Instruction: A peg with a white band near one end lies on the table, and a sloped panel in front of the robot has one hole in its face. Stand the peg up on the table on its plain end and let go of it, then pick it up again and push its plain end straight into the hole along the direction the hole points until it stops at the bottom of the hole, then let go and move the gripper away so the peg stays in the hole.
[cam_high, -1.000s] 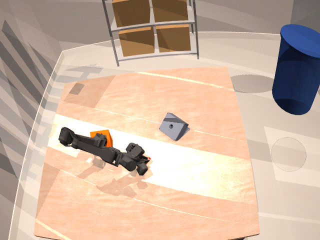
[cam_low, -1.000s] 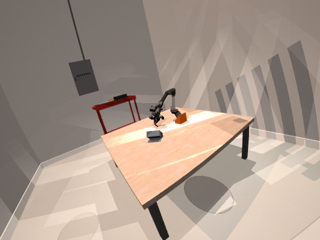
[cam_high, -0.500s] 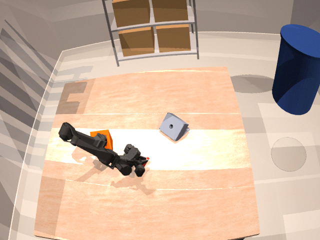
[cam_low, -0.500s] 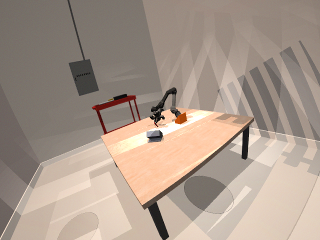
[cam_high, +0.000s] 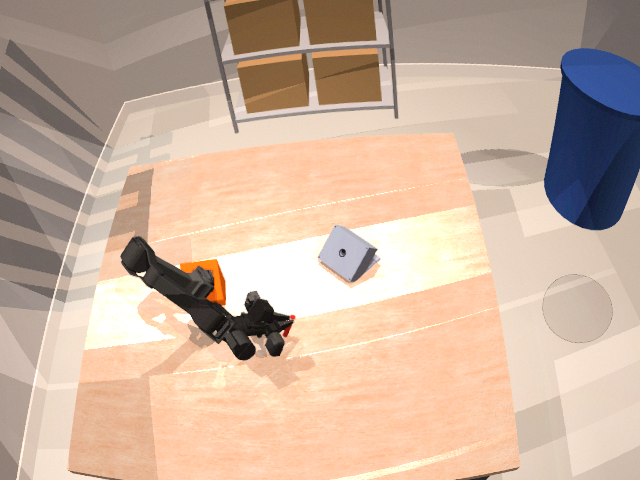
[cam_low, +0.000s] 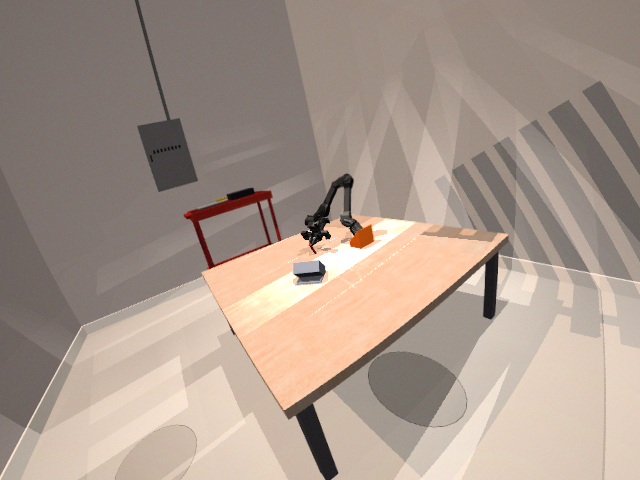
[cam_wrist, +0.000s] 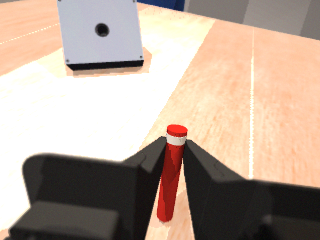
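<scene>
A red peg (cam_high: 286, 330) (cam_low: 313, 249) (cam_wrist: 170, 177) is held between the fingers, close below its white band (cam_wrist: 176, 138). Its banded end is up and its plain end points down, with a lean in the top and exterior views. I cannot tell whether the plain end touches the table. My gripper (cam_high: 290, 319) (cam_low: 310, 244) (cam_wrist: 174, 143) is shut on the peg. The grey sloped panel (cam_high: 341, 239) (cam_low: 308, 267) (cam_wrist: 80, 42) stands apart from the gripper, up and to the right of it in the top view. Its round hole (cam_high: 342, 252) (cam_wrist: 102, 30) is empty, and its face shows in the wrist view.
An orange block (cam_high: 220, 289) (cam_low: 362, 236) is at the arm's base. The wooden table (cam_high: 387, 387) (cam_low: 361, 310) bears the arm and the panel. Beyond the table are a shelf with boxes (cam_high: 346, 77), a blue bin (cam_high: 589, 155) and a red cart (cam_low: 227, 207).
</scene>
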